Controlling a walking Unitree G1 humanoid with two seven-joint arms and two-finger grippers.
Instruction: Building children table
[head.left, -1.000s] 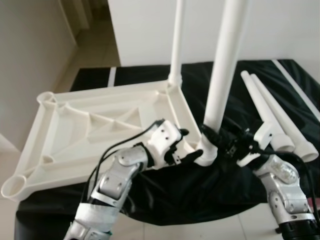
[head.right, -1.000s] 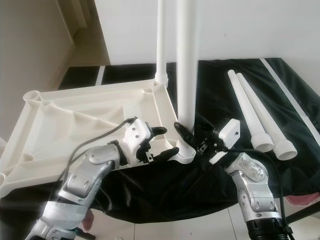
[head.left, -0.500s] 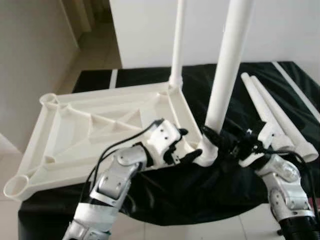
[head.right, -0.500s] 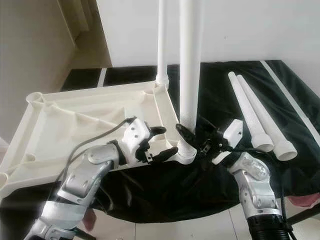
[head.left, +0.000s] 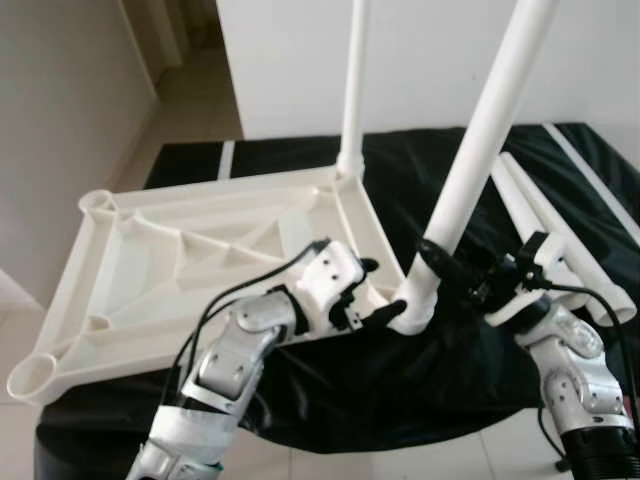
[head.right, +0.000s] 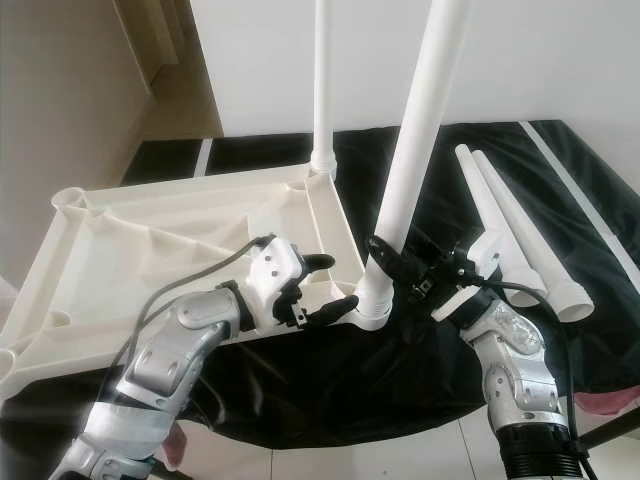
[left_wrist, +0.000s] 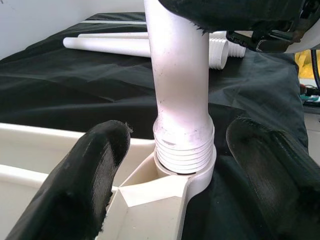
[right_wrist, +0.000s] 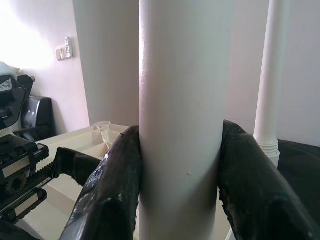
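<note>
Two white legs stand up from the upturned white tabletop (head.left: 190, 270), which lies on a black cloth (head.left: 440, 370) spread over the work surface. One upright leg (head.left: 352, 90) rises straight from the far corner socket, at about twelve o'clock from the left gripper. The near leg (head.left: 480, 160) leans toward one o'clock, its threaded foot sitting in the near corner socket (left_wrist: 185, 175) at the tabletop's right edge, with several threads visible above the socket rim. The right gripper (head.right: 405, 268) is clamped on this near leg low on its shaft, its black fingers (right_wrist: 110, 185) pressed against both sides of the tube. The left gripper (head.left: 375, 295) sits at the same corner, its fingers (left_wrist: 95, 175) spread apart on either side of the socket, not touching the leg. Two spare legs (head.right: 510, 230) lie side by side on the cloth at about two o'clock from the right gripper, wide ends nearest the robot
</note>
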